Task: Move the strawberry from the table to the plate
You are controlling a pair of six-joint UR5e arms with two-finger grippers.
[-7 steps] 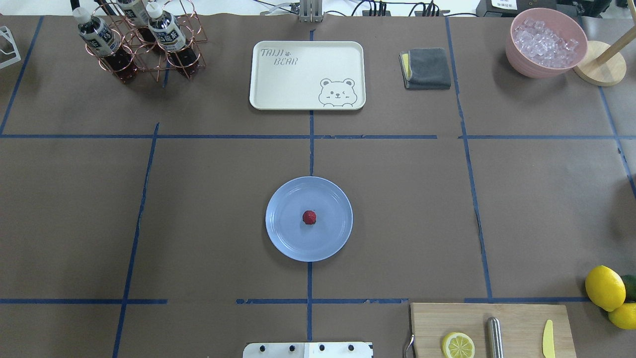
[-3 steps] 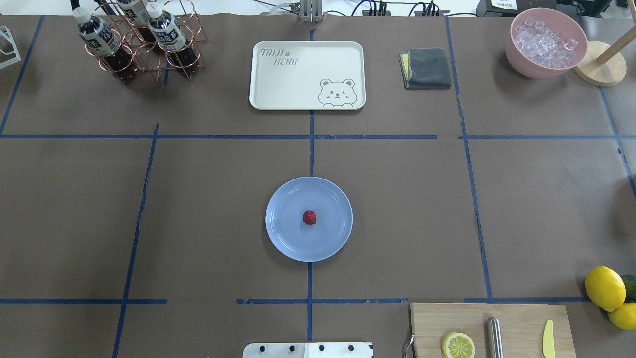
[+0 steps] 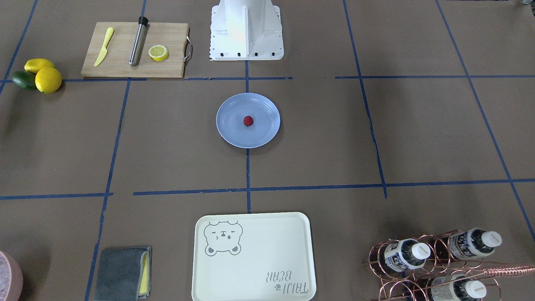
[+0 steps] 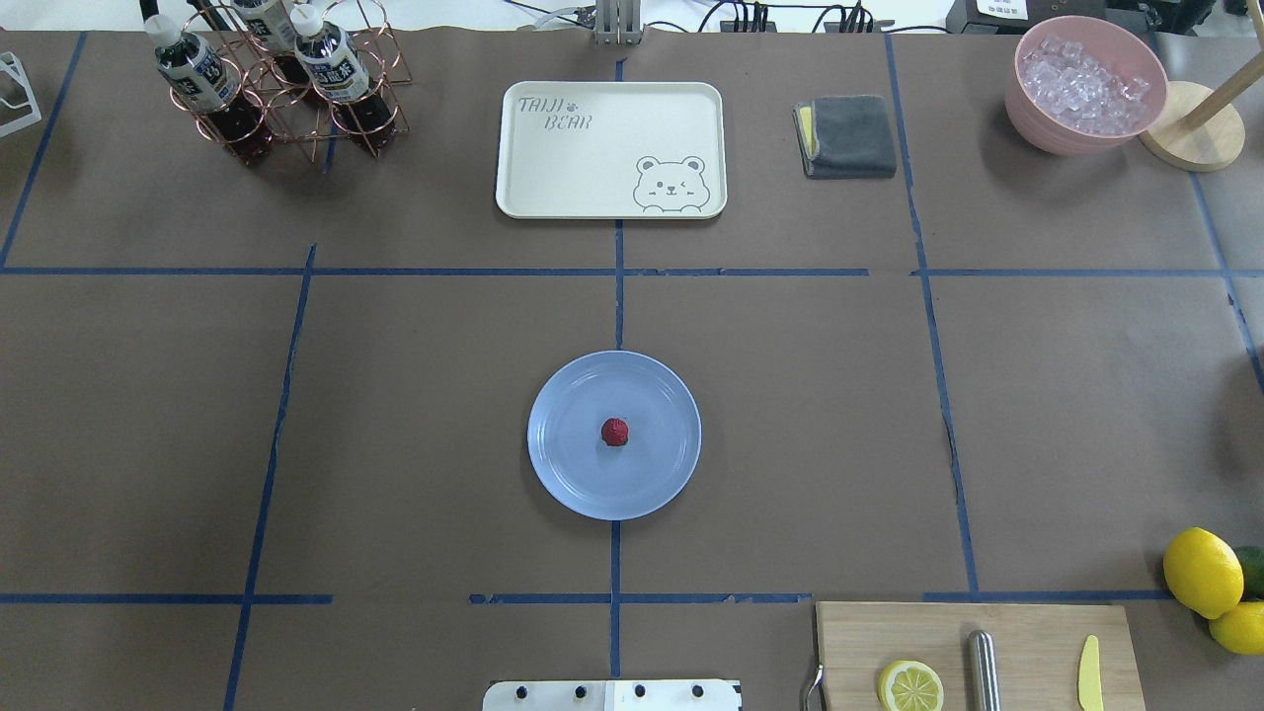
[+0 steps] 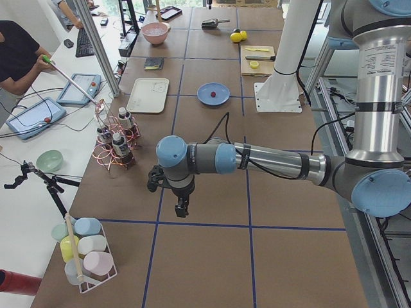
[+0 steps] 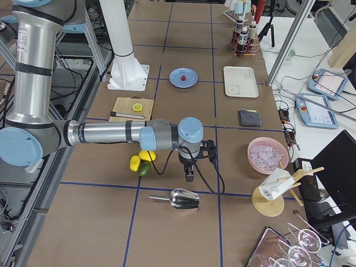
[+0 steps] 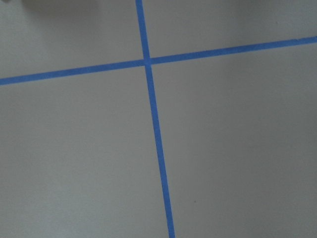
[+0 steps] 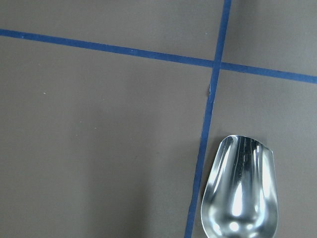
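Strawberry [image 4: 614, 432] sits centred on the plate [image 4: 571, 476], tray [image 4: 583, 168] at 12 o'clock — left gripper [image 5: 182, 210] and right gripper [image 6: 189, 176] far off, both wide open.

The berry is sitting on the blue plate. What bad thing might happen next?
1. The strawberry lies loose in the middle of the shallow plate, so a bump to the plate might roll it off.
2. The right gripper hangs close to the metal scoop and not far from the lemons. If it swings low, it might knock them.
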